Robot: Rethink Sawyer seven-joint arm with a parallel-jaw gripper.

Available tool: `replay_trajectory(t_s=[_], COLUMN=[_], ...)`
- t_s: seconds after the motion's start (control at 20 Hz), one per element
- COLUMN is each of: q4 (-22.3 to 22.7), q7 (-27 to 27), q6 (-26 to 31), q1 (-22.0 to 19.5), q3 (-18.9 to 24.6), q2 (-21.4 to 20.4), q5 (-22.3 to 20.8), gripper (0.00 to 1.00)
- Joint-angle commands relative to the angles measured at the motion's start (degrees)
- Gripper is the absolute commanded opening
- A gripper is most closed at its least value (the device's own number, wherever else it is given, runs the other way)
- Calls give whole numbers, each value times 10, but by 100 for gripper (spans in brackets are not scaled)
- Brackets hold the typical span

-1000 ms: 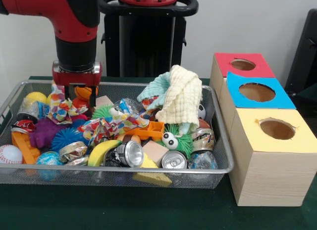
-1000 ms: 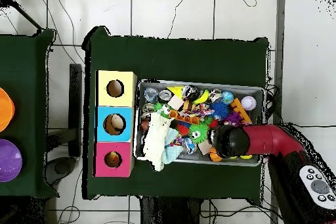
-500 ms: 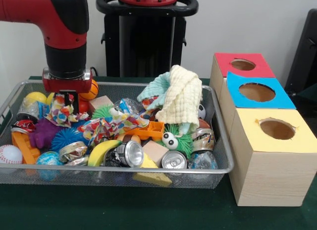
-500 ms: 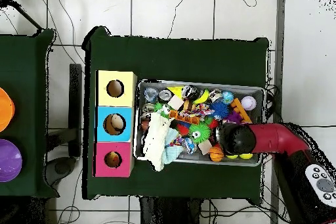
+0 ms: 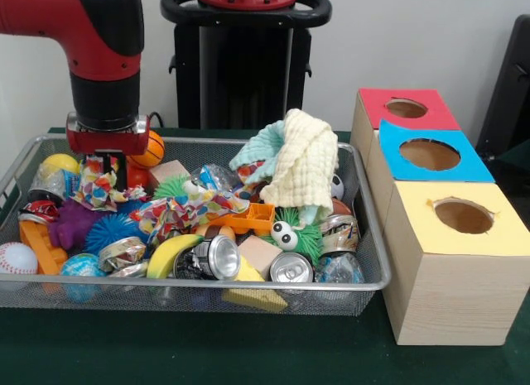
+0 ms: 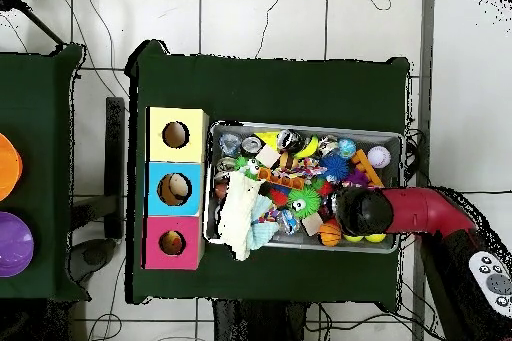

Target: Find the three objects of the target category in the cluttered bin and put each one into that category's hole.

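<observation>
My pincer (image 5: 110, 157) hangs low over the wire bin (image 5: 364, 279), at the corner of the bin farthest from the three boxes, and its tips dip into the patterned cloth (image 5: 103, 182) lying there. I cannot tell whether the tips are apart or together, since the cloth and the toys hide them. From overhead, my red arm (image 6: 420, 210) reaches across the bin's end wall and its black wrist covers that corner.

Just beside my wrist in the bin sits an orange basketball (image 5: 150, 150), with a yellow ball (image 5: 60, 163) at the bin's back corner. Below the cloth lie a purple toy (image 5: 74, 222) and a blue spiky ball (image 5: 109, 231). At the bin's front corner rests a baseball (image 5: 16, 257), touching an orange plastic piece (image 5: 43, 246). Along the bin's front wall are a crushed can (image 5: 120, 252), a banana (image 5: 171, 254), a shiny can (image 5: 218, 257) lying on its side, a wooden block (image 5: 260, 254), a yellow wedge (image 5: 254, 295) and another can (image 5: 291, 268) showing its top. A second strip of patterned cloth (image 5: 195, 211) crosses the bin's middle, next to an orange tray piece (image 5: 251, 218) and a green furry toy with eyes (image 5: 290, 232). A cream and teal washcloth (image 5: 301, 166) is heaped high toward the bin's box end.

Beside the bin on the green counter (image 5: 248, 352) stand three boxes in a row: the yellow-topped box (image 5: 439, 269) closest to the bin's front, the blue-topped box (image 5: 431, 155) in the middle, and the red-topped box (image 5: 404, 108) behind, each with a round hole.
</observation>
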Motion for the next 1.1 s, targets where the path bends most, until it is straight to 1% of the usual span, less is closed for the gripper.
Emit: replay_trajectory(t_s=[0.05, 0.2, 0.4, 0.9, 1.1], q4=[22, 38, 38, 47, 50], q7=[-204, -217, -231, -224, -218], q6=[98, 133, 161, 165, 158], q1=[-3, -8, -12, -22, -26], q3=[46, 53, 62, 79, 86], q2=[-73, -114, -136, -142, -130], q5=[-3, 21, 27, 24, 27], gripper=[0, 0, 0, 0, 0])
